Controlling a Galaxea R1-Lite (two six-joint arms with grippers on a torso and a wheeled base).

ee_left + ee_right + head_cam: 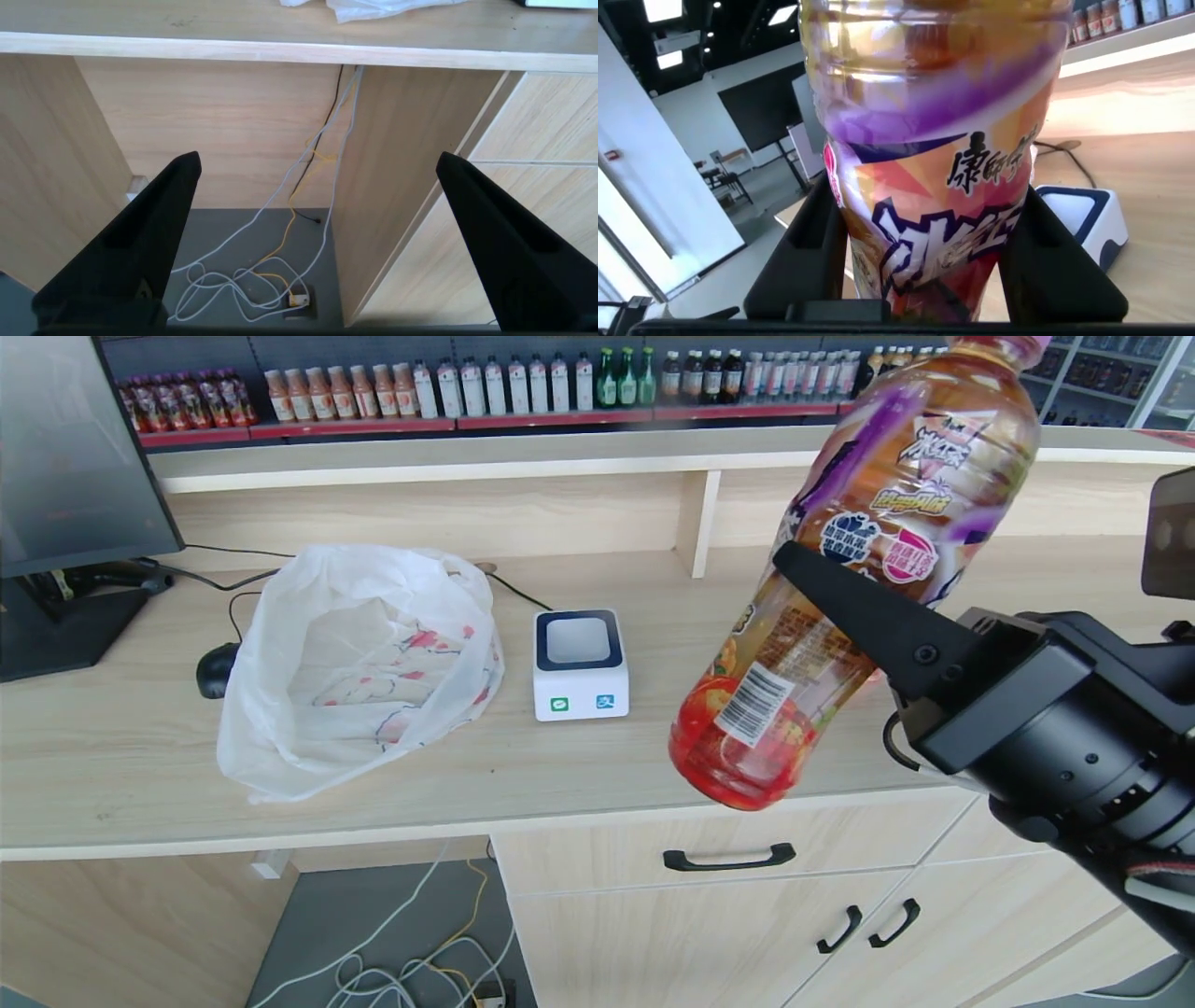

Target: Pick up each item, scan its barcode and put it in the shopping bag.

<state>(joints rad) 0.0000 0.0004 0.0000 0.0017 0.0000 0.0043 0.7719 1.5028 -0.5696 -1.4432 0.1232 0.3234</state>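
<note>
My right gripper (854,607) is shut on a tea bottle (840,569) with a purple and orange label, held tilted in the air above the counter's front right, barcode facing my head camera. In the right wrist view the bottle (938,159) sits between the two fingers (808,247). The white scanner (580,663) stands on the counter to the bottle's left, also seen as the scanner (1078,219) behind the bottle. A white plastic shopping bag (359,663) lies open left of the scanner. My left gripper (318,233) hangs open below the counter edge, holding nothing.
A monitor (79,457) stands at the counter's left with a black mouse (217,669) near the bag. Shelves of bottles (523,383) line the back wall. Drawers (728,859) sit under the counter; cables (271,252) lie on the floor in the gap.
</note>
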